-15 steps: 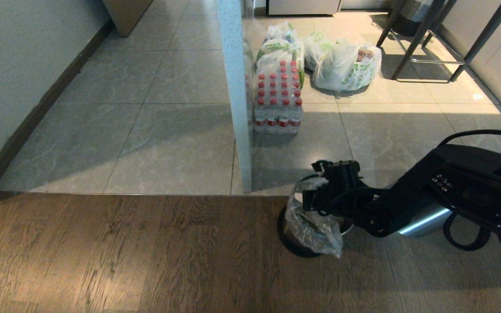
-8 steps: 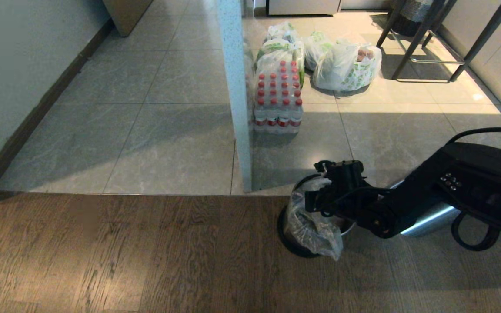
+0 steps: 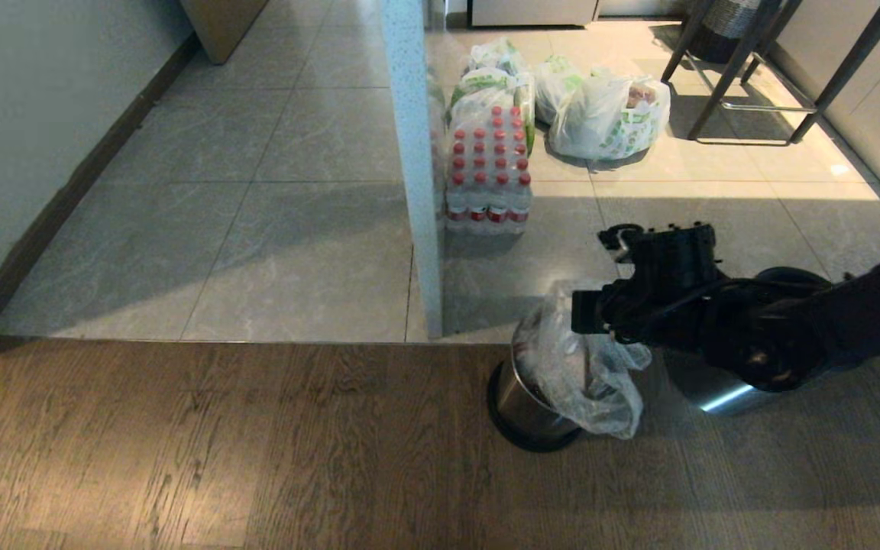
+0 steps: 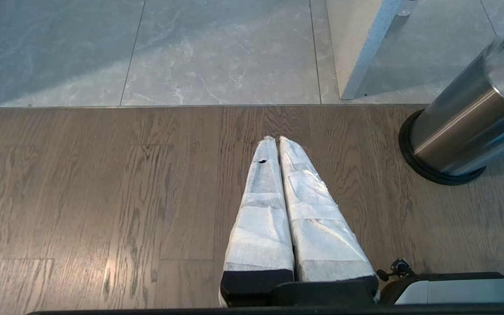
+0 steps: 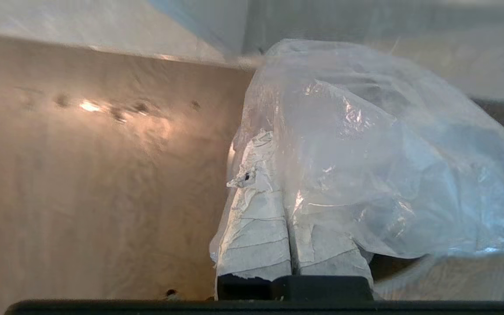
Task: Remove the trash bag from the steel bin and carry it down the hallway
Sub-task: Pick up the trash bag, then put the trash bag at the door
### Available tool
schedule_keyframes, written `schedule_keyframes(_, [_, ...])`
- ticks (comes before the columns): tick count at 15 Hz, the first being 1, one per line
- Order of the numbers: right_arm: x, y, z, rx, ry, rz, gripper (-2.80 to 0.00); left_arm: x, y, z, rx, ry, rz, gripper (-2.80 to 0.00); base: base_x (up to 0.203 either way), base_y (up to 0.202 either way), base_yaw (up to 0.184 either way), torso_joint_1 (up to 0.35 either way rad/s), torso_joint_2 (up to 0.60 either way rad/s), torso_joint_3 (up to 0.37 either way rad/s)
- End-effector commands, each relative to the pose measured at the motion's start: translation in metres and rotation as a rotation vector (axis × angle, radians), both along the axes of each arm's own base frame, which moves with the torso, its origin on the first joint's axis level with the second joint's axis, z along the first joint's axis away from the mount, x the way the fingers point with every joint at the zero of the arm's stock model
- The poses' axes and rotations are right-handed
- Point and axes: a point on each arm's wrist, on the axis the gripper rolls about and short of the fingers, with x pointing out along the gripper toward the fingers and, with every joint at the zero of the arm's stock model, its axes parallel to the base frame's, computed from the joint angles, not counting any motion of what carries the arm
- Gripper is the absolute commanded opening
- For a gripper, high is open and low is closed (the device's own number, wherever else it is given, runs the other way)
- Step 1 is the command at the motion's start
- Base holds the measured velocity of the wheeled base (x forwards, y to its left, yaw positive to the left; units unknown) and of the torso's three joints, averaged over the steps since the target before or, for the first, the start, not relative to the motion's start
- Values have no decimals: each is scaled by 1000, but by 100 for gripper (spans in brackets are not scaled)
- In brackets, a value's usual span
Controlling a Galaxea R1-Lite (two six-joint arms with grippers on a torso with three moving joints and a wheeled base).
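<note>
Our right hand [image 3: 583,313], now pinching the trash bag [image 3: 585,370], has risen, drawing it partly out of the steel bin [image 3: 520,405].

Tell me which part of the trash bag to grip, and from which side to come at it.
Grip the loose upper film of the trash bag, where it bunches above the steel bin. Come from the robot's right, as the right gripper has, shut on that film. The film is thin and slack, so a pinch suits; the full belly is still down inside the bin.
</note>
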Motion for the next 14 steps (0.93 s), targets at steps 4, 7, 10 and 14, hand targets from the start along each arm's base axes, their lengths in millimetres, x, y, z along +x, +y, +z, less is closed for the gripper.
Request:
schedule_keyframes(4, [-70, -26, 66, 69, -142, 34, -280, 0, 0, 0, -1, 0, 0, -280, 0, 0, 0, 0, 0, 0])
schedule_keyframes(7, [-108, -38, 106, 115, -260, 54, -280, 0, 0, 0, -1, 2, 0, -280, 0, 0, 0, 0, 0, 0])
schedule_keyframes(10, [-158, -56, 140, 137, -370, 107, -280, 0, 0, 0, -1, 2, 0, -280, 0, 0, 0, 0, 0, 0])
schedule_keyframes(14, [-233, -95, 161, 63, -485, 106, -280, 0, 0, 0, -1, 1, 0, -280, 0, 0, 0, 0, 0, 0])
